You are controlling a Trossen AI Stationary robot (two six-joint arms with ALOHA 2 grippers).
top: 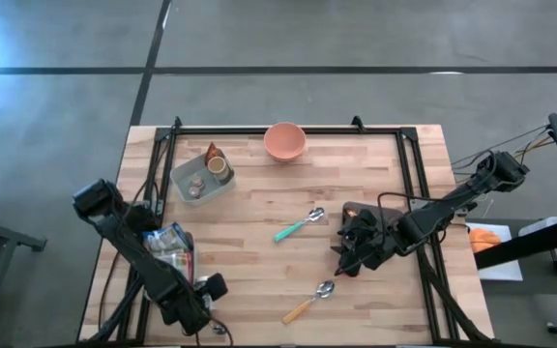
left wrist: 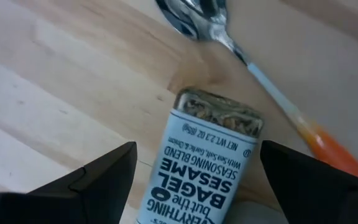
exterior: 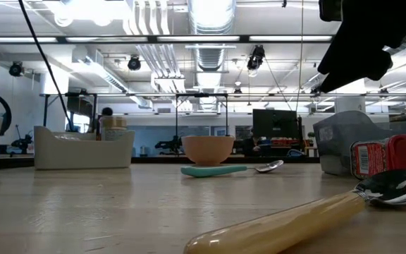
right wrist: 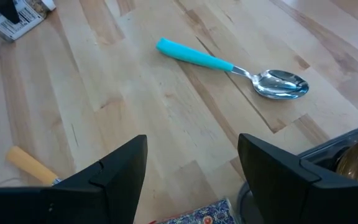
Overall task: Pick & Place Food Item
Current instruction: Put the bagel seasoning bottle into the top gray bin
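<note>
The left gripper (left wrist: pixel 194 171) is low over the near left part of the wooden counter (top: pixel 259 251), its jaws spread wide. Between them, in the left wrist view, lies a seasoning jar (left wrist: pixel 197 162) with a pale blue label reading "Everything but the Bagel Sesame Seasoning Blend". It lies on its side, its clear end full of seeds pointing away from the jaws. Neither finger is seen to touch it; there is bare wood on both sides. Just beyond the jar's far end lies the orange-handled spoon (left wrist: pixel 260 68), crossing ahead of the jaws at a slant.

The right gripper (right wrist: pixel 191 180) is near the right side of the counter, jaws apart with bare wood between them. A patterned packet (right wrist: pixel 194 211) shows just at the base of the jaws; whether it is touched cannot be told. Ahead of these jaws lies the teal-handled spoon (right wrist: pixel 229 65), well apart from them, bowl upward.

Farther off, toward the back of the counter, stand a pink bowl (top: pixel 284 141) and a grey bin (top: pixel 201 177) holding small containers.
</note>
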